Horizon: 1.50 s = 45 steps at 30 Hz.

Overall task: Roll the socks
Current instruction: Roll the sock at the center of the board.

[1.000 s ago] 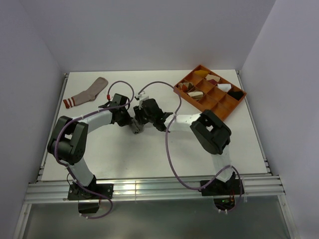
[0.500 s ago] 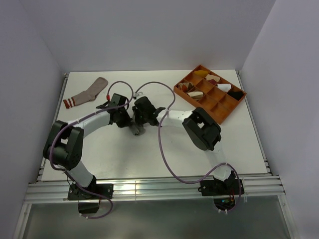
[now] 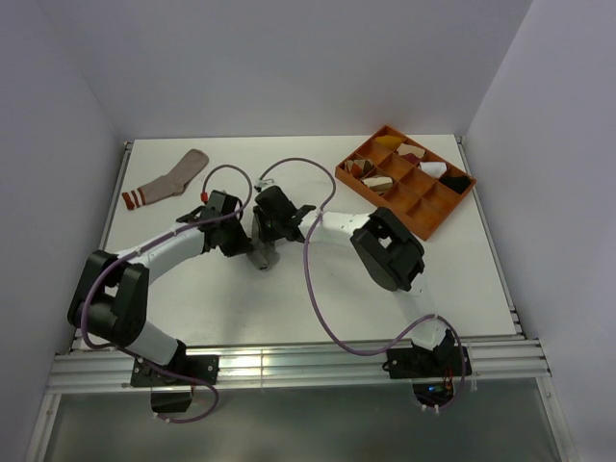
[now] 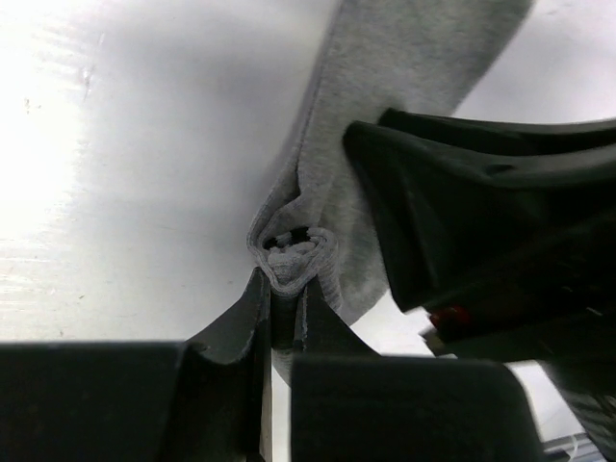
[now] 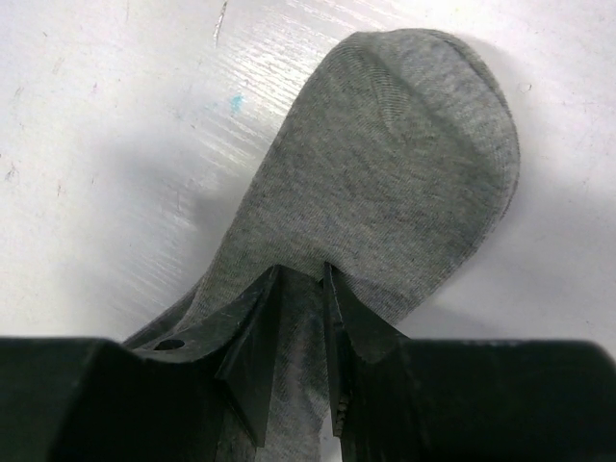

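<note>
Left pincer (image 4: 282, 298) grips grey sock (image 4: 385, 67), bunched fold; right pincer (image 5: 301, 279), flat foot.

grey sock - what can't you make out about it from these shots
Left wrist: the grey sock runs off the top edge, and the right arm covers its right side.
Right wrist: its cuff end passes under the right tool, so no stripes show.
Top external: the arms cover nearly all of it; only a scrap shows.
Any view: how far it is rolled cannot be told.
</note>
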Tool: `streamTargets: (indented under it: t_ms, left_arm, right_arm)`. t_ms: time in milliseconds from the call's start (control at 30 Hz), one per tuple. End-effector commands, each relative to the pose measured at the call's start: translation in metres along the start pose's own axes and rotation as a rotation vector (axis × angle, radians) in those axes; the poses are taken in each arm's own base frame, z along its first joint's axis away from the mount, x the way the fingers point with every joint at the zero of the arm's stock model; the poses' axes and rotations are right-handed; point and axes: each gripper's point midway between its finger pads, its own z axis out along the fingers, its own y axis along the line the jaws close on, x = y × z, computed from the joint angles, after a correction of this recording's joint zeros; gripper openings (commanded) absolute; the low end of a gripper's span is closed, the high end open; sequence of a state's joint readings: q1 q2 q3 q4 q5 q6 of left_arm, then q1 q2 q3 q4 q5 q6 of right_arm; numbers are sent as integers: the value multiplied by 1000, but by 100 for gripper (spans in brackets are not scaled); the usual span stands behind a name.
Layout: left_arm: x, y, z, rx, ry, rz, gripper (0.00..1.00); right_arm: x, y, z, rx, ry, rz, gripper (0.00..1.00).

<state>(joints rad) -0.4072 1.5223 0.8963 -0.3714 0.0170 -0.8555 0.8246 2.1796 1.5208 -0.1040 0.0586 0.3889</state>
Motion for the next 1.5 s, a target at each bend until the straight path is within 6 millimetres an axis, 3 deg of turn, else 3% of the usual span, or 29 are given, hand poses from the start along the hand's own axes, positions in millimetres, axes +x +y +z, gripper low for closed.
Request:
streamTargets:
  t_ms: [0,300,433,833,1167,1467]
  left_arm:
    - [28,28,6,-100,94,-9,0]
    - [44,64,29,-275,121,-95,0]
    - [42,76,28,-325,74,-158,0]
    - [42,93,33,-407,58,-185,0]
    - [31,81,15,-341,39,-156,0]
    - [40,100,17,-399,66,-151,0]
  right_arm:
    - [8,-23,9,98,30,-2,32]
    - [8,-22,9,93,30,12,32]
    - [8,-24,7,93,29,20,32]
    - [14,-34,2,112,41,67,33]
    - [17,-47,0,155,54,94,33]
    - [16,-51,0,150,57,96,33]
